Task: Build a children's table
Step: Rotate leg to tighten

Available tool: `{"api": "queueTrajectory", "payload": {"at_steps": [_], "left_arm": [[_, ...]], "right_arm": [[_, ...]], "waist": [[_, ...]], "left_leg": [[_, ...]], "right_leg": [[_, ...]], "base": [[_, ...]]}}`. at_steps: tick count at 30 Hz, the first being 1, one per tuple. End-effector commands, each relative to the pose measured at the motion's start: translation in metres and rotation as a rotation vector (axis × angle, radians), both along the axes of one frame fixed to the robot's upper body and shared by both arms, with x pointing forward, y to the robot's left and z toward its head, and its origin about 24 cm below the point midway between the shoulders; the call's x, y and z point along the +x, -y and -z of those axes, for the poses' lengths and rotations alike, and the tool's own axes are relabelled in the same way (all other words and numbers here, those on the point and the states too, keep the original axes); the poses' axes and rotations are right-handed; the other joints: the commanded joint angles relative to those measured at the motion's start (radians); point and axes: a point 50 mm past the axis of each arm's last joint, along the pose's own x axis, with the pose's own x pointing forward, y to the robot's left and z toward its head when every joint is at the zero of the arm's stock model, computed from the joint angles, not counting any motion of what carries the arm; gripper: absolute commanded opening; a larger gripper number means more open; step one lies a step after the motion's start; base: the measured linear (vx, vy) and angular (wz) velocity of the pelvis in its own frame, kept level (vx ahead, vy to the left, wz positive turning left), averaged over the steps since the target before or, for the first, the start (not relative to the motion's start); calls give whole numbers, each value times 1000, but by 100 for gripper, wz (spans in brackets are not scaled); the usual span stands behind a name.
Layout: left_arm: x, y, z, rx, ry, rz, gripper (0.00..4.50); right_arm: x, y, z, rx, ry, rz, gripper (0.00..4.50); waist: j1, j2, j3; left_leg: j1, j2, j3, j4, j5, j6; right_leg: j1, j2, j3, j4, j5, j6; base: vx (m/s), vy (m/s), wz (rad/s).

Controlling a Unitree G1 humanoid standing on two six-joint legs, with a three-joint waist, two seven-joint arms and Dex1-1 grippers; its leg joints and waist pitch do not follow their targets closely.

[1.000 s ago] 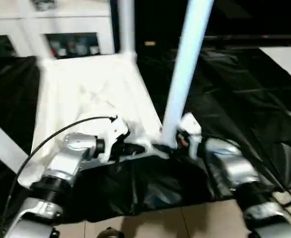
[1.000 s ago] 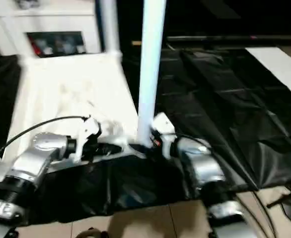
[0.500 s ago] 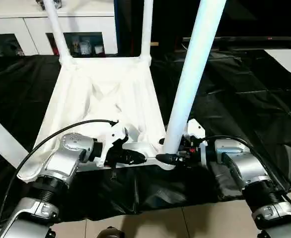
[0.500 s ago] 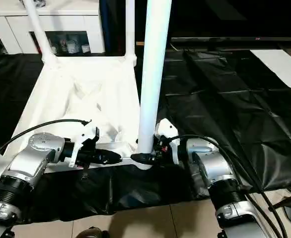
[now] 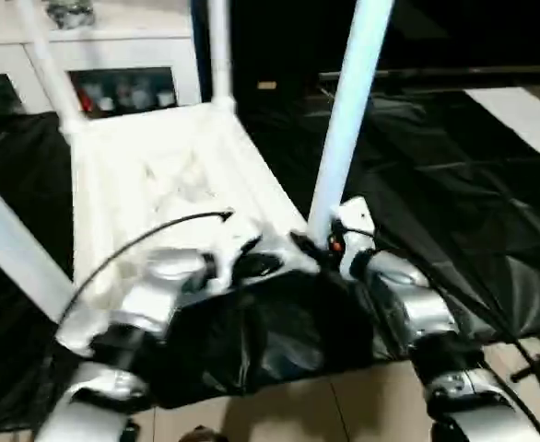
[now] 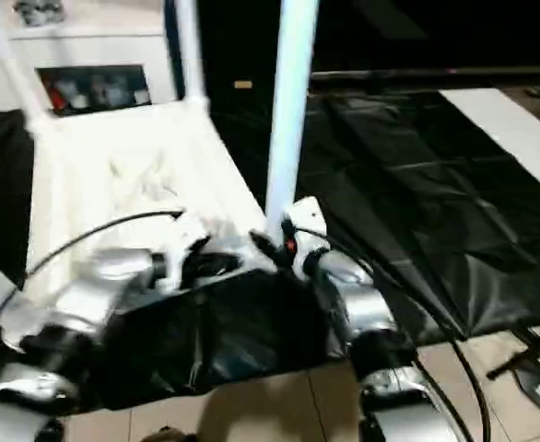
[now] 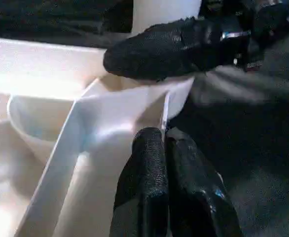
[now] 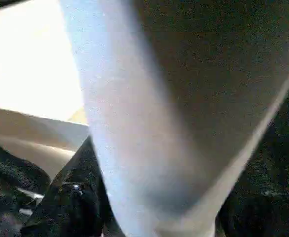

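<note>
Head view: my right hand (image 5: pixel 318 250) has drawn closer around the near leg (image 5: pixel 346 120), which stands in the upturned table top (image 5: pixel 132 175); seating looks nearly finished. Left wrist view: my left hand (image 7: pixel 165 148) is pinched shut on the top's rim. Right wrist view: the leg stands between my fingers (image 8: pixel 73 197).

The upturned table top (image 5: pixel 150 175) is ringed by upright legs (image 5: pixel 348 110), while open black sheeting (image 5: pixel 454 184) is left to the right.

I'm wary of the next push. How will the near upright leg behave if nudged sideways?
Probably stiff: the near leg looks like a straight, rigid tube. It is tall above its corner socket, so it may lean or pop out if not fully seated. Its smooth plastic could slip between fingers.
</note>
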Motion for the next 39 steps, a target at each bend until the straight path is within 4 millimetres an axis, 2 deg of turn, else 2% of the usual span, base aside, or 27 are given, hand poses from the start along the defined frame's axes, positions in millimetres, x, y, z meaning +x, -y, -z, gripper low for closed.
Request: {"api": "queueTrajectory", "payload": {"at_steps": [1, 2, 3, 4, 5, 9, 11, 16, 24, 25, 31, 32, 34, 36, 38, 39], "left_arm": [[4, 25, -14, -60, 61, -11, 0], [3, 27, -14, -59, 62, -2, 0], [2, 28, -13, -59, 63, 1, 0], [1, 29, -13, -61, 62, 10, 0], [0, 29, -12, -60, 61, 18, 0], [-5, 26, -12, -63, 72, 59, 0], [-7, 23, -12, -65, 69, 80, 0], [-14, 15, -13, -76, 51, 170, 0], [-22, -2, -14, -39, 18, 276, 0], [-22, -8, -16, -23, 17, 292, 0], [-26, -25, -25, 9, 11, 325, 0], [-28, -28, -28, 7, 9, 337, 0], [-28, -28, -28, 7, 9, 337, 0], [-34, -36, -30, 21, -16, 365, 0], [-36, -40, -32, 23, -36, 371, 33], [-37, -43, -33, 21, -51, 374, 33]], "right_arm": [[-19, -51, 14, 23, -79, -194, 247], [-20, -53, 13, 32, -65, -209, 247], [-20, -54, 12, 34, -59, -213, 274], [-20, -56, 11, 42, -47, -221, 281], [-21, -57, 10, 56, -44, -235, 288], [-22, -53, 8, 36, -19, -267, 322], [-22, -50, 7, 26, -10, -295, 322], [-26, -38, 0, 28, 16, -432, 322], [-33, -17, -8, 9, 24, -606, 322], [-33, -10, -10, -3, 26, -625, 322], [-27, 8, -17, -18, 42, -572, 322], [-27, 11, -17, -17, 43, -570, 322], [-27, 11, -17, -17, 43, -570, 322], [-28, 15, -16, -24, 41, -562, 322], [-29, 16, -16, -26, 42, -555, 323], [-29, 17, -16, -25, 42, -552, 323]], "waist": [[2, -11, -57], [0, -14, -59], [-9, -13, -58], [-8, -14, -61], [-7, -20, -61], [-6, -20, -57], [-7, -19, -57], [-1, -24, -56], [4, -21, -58], [5, -18, -58], [6, -21, -59], [5, -19, -59], [4, -18, -58], [6, -18, -59], [7, -18, -59], [6, -18, -58]], "left_leg": [[21, 68, -39, -74, -181, 16], [16, 69, -39, -72, -169, 28], [4, 71, -46, -79, -144, 33], [7, 67, -48, -75, -135, 35], [21, 69, -41, -72, -147, 43], [22, 71, -41, -75, -173, 42], [24, 72, -40, -76, -179, 35], [23, 72, -39, -74, -172, 44], [25, 74, -37, -71, -150, 64], [25, 73, -38, -71, -147, 62], [27, 74, -37, -70, -153, 54], [28, 73, -37, -71, -153, 51], [27, 71, -36, -70, -145, 52], [26, 71, -36, -69, -140, 52], [27, 71, -35, -69, -137, 50], [27, 70, -35, -70, -141, 51]], "right_leg": [[29, -87, 50, -89, -103, -211], [31, -89, 49, -84, -65, -220], [39, -90, 46, -80, -38, -214], [41, -85, 41, -77, -27, -212], [30, -84, 44, -81, -11, -223], [30, -85, 45, -83, -26, -239], [30, -84, 45, -83, -30, -241], [32, -85, 47, -81, -14, -240], [33, -81, 44, -73, 49, -258], [33, -81, 44, -71, 55, -261], [34, -83, 43, -71, 36, -274], [32, -80, 42, -70, 35, -277], [32, -79, 42, -69, 44, -279], [33, -80, 42, -68, 48, -280], [32, -78, 42, -66, 49, -280], [31, -77, 42, -68, 43, -279]], "base": [[0, 0, 0], [0, 0, 0], [0, 0, 0], [0, 0, 0], [0, 0, 0], [0, 0, 0], [0, 0, 0], [0, 0, 0], [0, 0, 0], [0, 0, 0], [0, 0, 0], [0, 0, 0], [0, 0, 0], [0, 0, 0], [0, 0, 0], [0, 0, 0]]}}
